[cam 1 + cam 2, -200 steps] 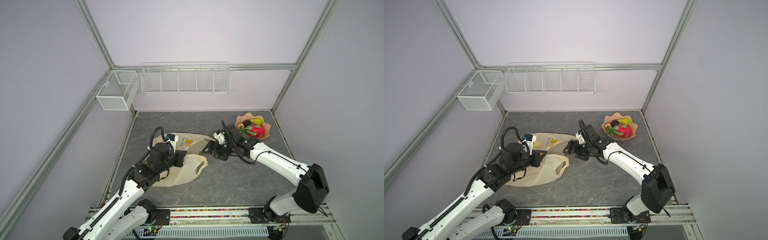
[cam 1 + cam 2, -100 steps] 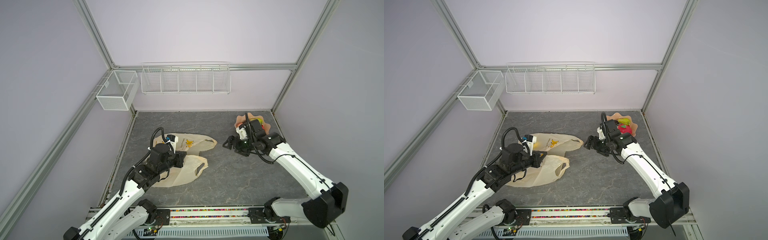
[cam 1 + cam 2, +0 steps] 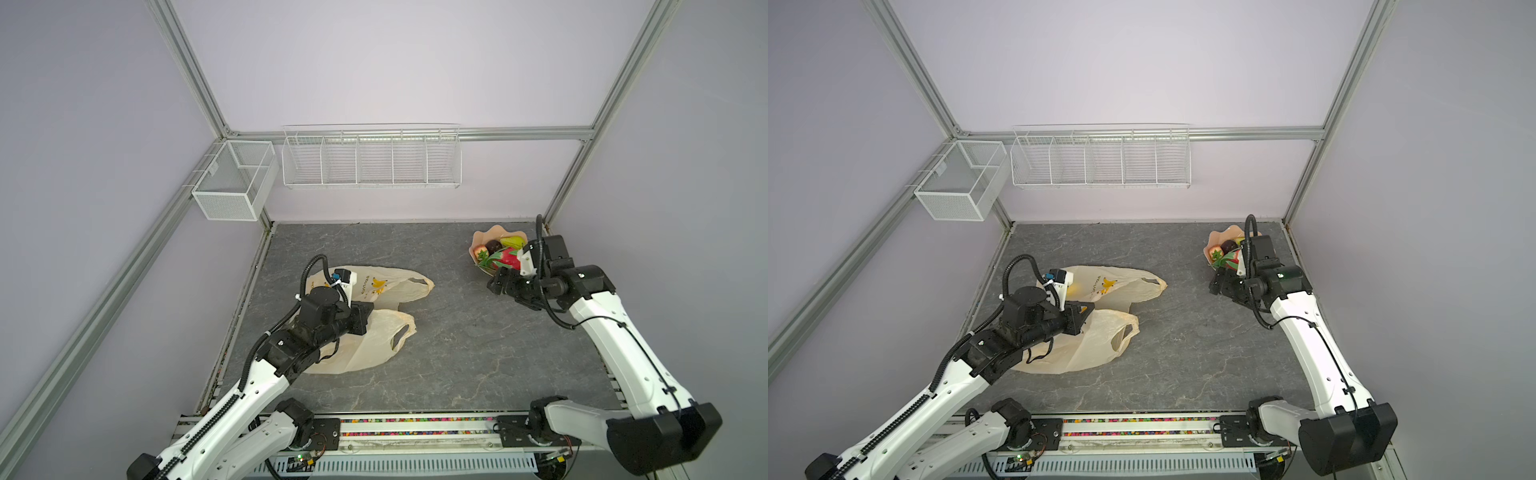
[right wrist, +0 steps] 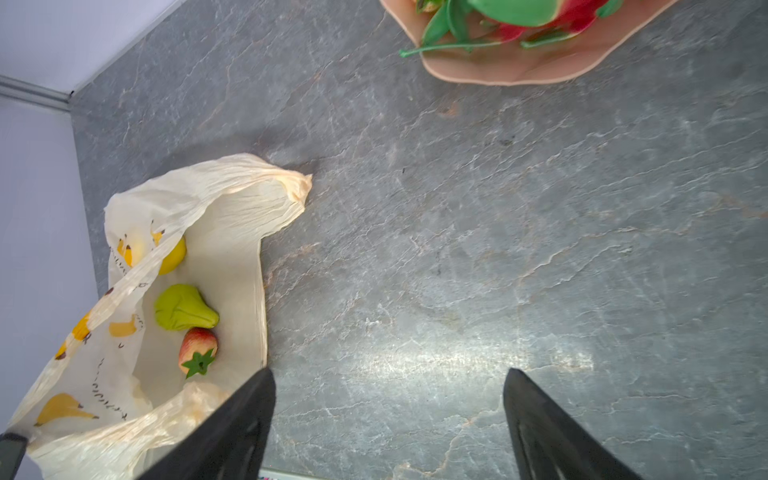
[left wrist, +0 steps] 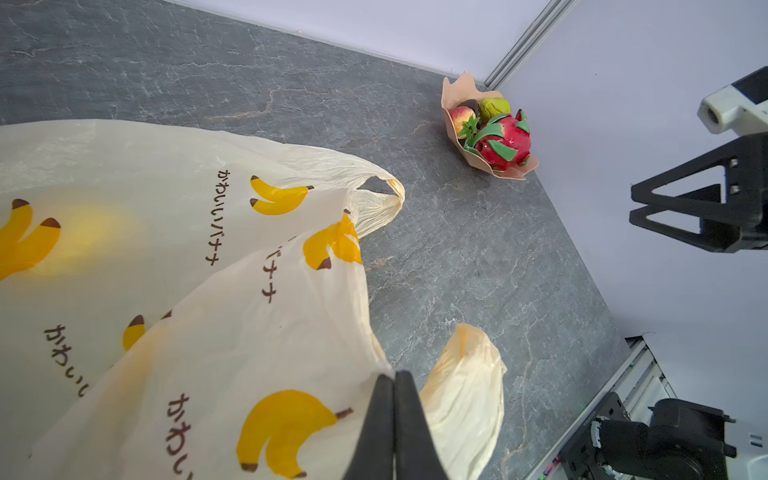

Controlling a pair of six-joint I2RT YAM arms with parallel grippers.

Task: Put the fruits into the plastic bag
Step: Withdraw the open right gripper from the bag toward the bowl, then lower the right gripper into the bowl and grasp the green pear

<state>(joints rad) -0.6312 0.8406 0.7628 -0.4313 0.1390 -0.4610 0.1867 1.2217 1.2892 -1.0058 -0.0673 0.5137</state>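
The plastic bag (image 3: 386, 286) (image 3: 1121, 286), cream with printed bananas, lies on the left of the grey table. My left gripper (image 3: 368, 318) (image 5: 394, 380) is shut on its upper edge and holds the mouth lifted. Inside, the right wrist view shows a yellow round fruit (image 4: 174, 257), a green lumpy fruit (image 4: 183, 309) and a strawberry (image 4: 198, 349). The peach bowl (image 3: 484, 237) at the back right holds the dragon fruit (image 3: 505, 258) (image 5: 505, 143), a strawberry (image 3: 482, 253), a dark ball (image 3: 493, 245) and a green fruit (image 3: 512, 241). My right gripper (image 3: 496, 284) (image 4: 388, 374) hangs open and empty just in front of the bowl.
A long wire basket (image 3: 372, 160) hangs on the back wall and a mesh box (image 3: 232, 183) on the left wall. The bowl sits close to the right wall and its frame post (image 3: 557, 199). A rail (image 3: 415, 426) runs along the table's front edge.
My right arm has swung from the bag's mouth back to the right, up to the bowl, its gripper open throughout. The left gripper has stayed shut on the bag.
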